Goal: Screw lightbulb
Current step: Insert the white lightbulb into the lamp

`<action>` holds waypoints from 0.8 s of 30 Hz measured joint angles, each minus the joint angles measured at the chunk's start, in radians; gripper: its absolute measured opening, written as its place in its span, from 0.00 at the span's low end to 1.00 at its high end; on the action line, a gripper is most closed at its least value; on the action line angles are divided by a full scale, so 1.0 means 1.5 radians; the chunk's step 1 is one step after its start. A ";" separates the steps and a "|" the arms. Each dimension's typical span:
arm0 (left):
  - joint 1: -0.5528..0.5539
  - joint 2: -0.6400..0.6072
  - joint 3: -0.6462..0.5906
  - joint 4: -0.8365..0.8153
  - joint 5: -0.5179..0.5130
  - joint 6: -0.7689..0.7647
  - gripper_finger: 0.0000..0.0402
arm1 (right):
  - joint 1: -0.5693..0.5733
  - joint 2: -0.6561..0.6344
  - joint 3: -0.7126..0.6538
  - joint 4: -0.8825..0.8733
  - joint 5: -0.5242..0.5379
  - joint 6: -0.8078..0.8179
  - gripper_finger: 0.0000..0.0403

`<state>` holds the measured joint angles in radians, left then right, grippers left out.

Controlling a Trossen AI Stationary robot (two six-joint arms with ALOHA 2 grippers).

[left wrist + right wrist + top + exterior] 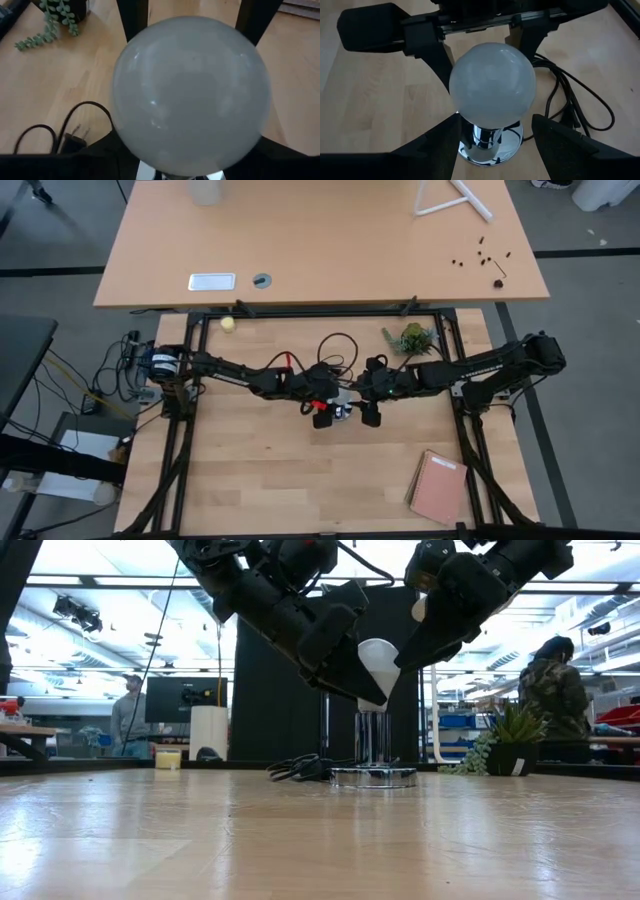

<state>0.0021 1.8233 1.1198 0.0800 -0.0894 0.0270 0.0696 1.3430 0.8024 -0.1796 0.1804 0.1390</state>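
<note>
The socket point(374, 776), a silver disc with a chrome stem, stands on the wooden table point(280, 480) and serves as the landmark. Left of it, the left gripper point(345, 665) reaches in from above, its 2 fingers point(432, 47) clasped on either side of the lightbulb point(492, 82). The lightbulb stands upright directly over the socket's stem, white globe up, base in the top of the stem. A black cord point(570, 107) lies coiled beside the socket. Right of the socket, the right gripper point(495, 145) hangs over the bulb with its 2 fingers point(565, 145) spread apart, clear of the glass on both sides.
</note>
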 joint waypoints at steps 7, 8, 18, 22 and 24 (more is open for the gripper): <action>0.001 -0.001 0.000 -0.005 0.017 -0.004 0.57 | 0.000 0.000 0.000 -0.001 -0.002 -0.001 0.63; 0.001 -0.003 0.000 -0.010 0.023 -0.004 0.59 | -0.001 0.000 0.000 -0.001 -0.002 -0.003 0.63; 0.000 -0.021 -0.002 -0.062 0.010 -0.005 0.79 | -0.007 0.019 0.000 0.000 -0.013 -0.005 0.63; 0.000 -0.043 -0.001 -0.076 0.004 -0.002 0.80 | -0.011 0.020 0.000 0.002 -0.013 -0.005 0.63; 0.000 -0.054 -0.001 -0.097 0.003 -0.002 0.80 | -0.014 0.020 0.000 0.000 -0.015 -0.006 0.63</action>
<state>0.0021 1.7427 1.1187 -0.0650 -0.0845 0.0245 0.0489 1.3731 0.8024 -0.1802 0.1577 0.1306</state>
